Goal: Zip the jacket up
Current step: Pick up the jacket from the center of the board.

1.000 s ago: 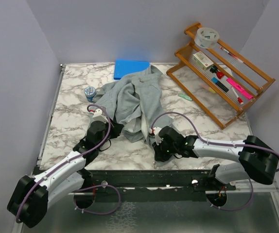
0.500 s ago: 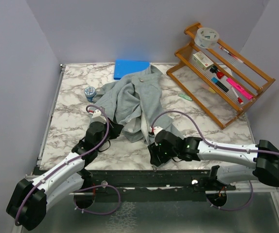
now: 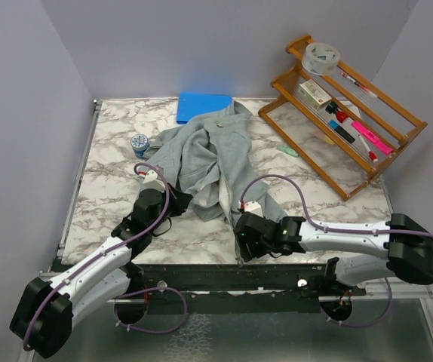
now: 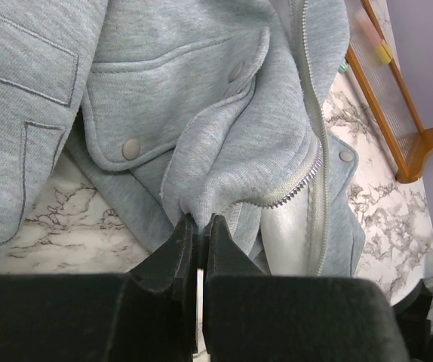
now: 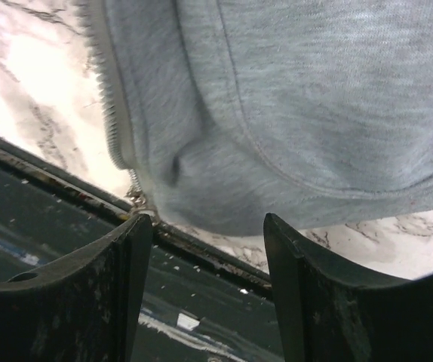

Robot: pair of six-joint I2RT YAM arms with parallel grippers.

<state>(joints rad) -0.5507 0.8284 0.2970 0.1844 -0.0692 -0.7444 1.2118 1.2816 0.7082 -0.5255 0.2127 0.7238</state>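
Right gripper (image 3: 241, 240) had slid back toward the near edge of the worktop (image 3: 107, 188) over the last second, forearm lower. Left arm hadn't budged. Jacket (image 3: 209, 147) lay rumpled mid-worktop, front open, hem toward the arms. Left gripper (image 4: 199, 220): jaws together, pinching a fold at the hem beside the zipper (image 4: 312, 113). Right: jaws wide apart over the other hem corner, where the zipper teeth ended right at the worktop edge; nothing held. Step looked like securing both bottom zipper ends, zipping not started. Next move probably needed the right jaws closing on that corner, then lining the two ends up.
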